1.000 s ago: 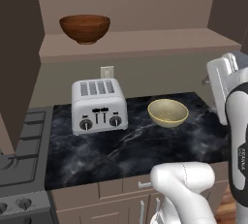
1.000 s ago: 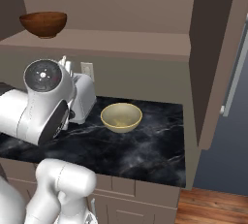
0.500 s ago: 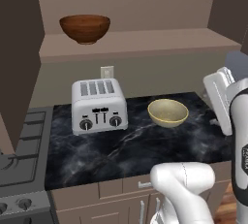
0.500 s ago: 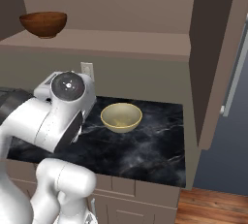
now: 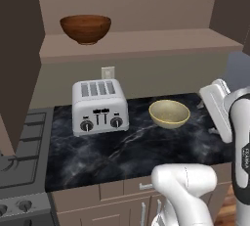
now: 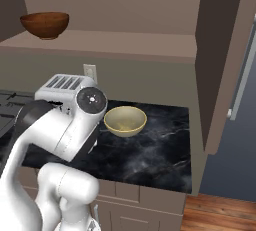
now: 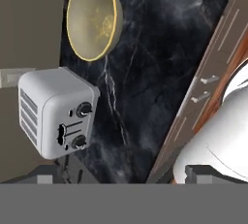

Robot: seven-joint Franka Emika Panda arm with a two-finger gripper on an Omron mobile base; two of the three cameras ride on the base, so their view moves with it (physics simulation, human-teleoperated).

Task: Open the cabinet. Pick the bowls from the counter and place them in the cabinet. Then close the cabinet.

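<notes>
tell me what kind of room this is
A kitchen, rendered rather than real: a toaster and a cream bowl sit on a black marble counter, with a stove beside it and an open cabinet above.

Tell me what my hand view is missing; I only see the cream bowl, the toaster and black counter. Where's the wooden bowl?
Observer: The reddish-brown wooden bowl already sits on the cabinet shelf, above the toaster.
Operator: Are the cabinet doors open?
Observer: Yes, the right door stands swung out beside the shelf.
Operator: Anything crowding the cream bowl?
Observer: No, the cream bowl sits alone on the counter, apart from the toaster to its left.
</notes>
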